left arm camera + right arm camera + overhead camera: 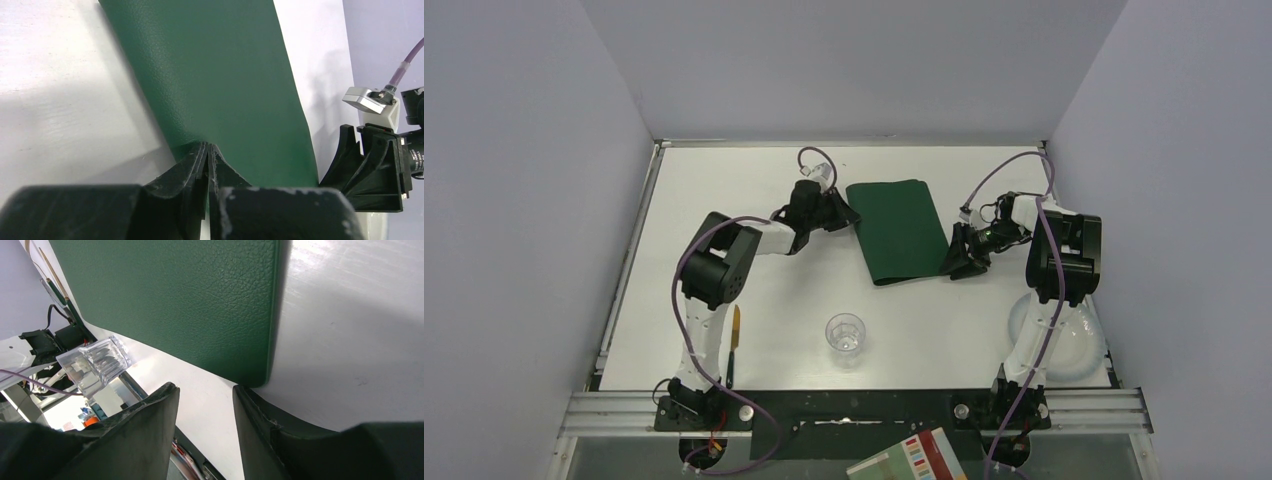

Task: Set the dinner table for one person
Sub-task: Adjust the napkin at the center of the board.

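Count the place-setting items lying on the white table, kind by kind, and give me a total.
Green placemat: 1
Clear cup: 1
Plate: 1
Slim utensil: 2, as far as the right wrist view shows
Total: 5

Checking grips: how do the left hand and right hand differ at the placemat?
The left hand is shut on the placemat edge; the right hand is open, gripping nothing. The left hand is at the mat's left edge, the right hand by its near right corner. Both are low over the dinner table.
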